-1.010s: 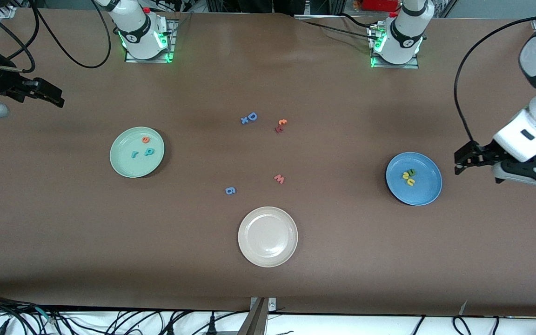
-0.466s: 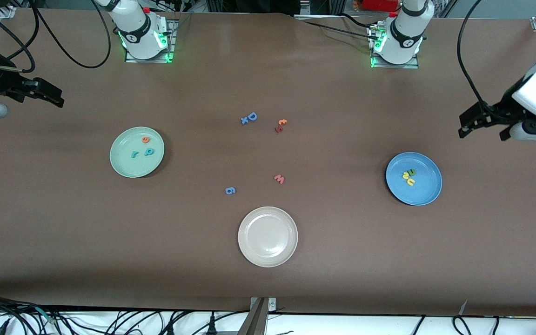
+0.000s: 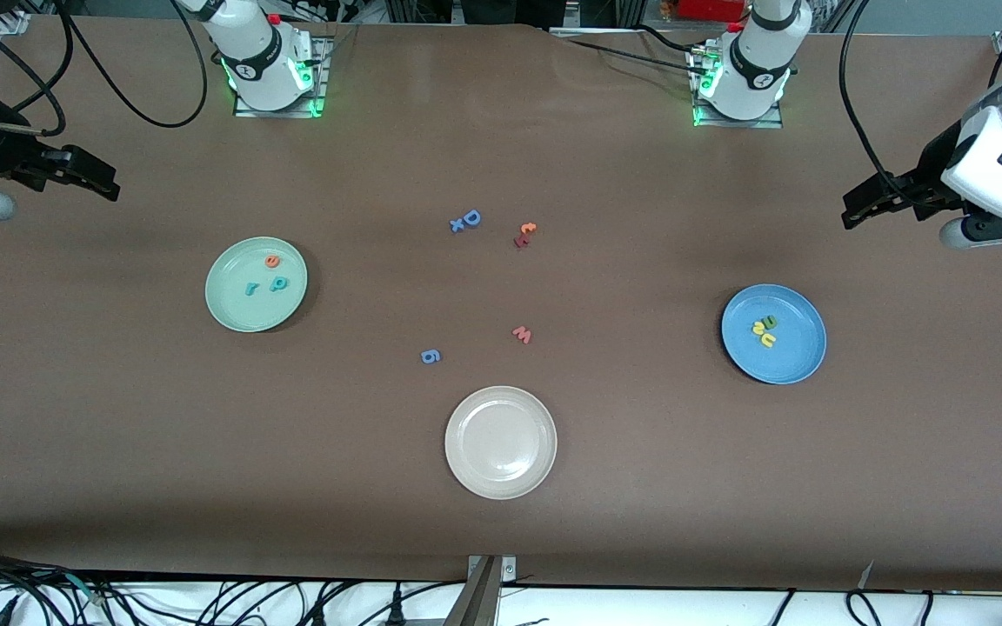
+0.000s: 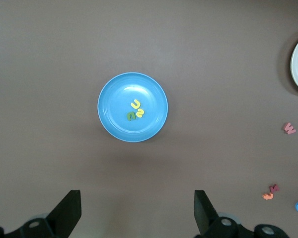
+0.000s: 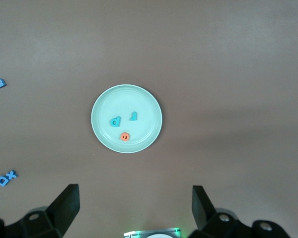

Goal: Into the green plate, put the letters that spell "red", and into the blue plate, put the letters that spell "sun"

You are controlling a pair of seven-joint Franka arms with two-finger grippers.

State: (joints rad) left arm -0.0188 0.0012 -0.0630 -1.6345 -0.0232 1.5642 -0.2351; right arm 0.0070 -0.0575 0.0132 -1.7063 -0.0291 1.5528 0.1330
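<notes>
The pale green plate (image 3: 236,309) (image 5: 139,99) lies toward the right arm's end of the table. In it are the teal "r" (image 3: 250,289), the teal "d" (image 3: 278,283) and the orange "e" (image 3: 272,260). The blue plate (image 3: 795,355) (image 4: 151,89) lies toward the left arm's end and holds the yellow "s" (image 4: 139,113), the yellow "u" (image 4: 135,104) and the dark green "n" (image 4: 131,116). My left gripper (image 3: 853,210) (image 4: 137,198) hangs open and empty over bare table beside the blue plate. My right gripper (image 3: 108,184) (image 5: 134,196) waits open and empty at its table end.
Loose letters lie mid-table: a blue "D" with an "x" (image 3: 466,220), an orange and dark red pair (image 3: 524,235), a red "w" (image 3: 523,334) and a blue "g" (image 3: 431,356). A beige-white plate (image 3: 501,482) sits nearest the front camera.
The left arm has lifted away from beside the blue plate and swung toward the bases' side of the table. The right arm has not moved.
</notes>
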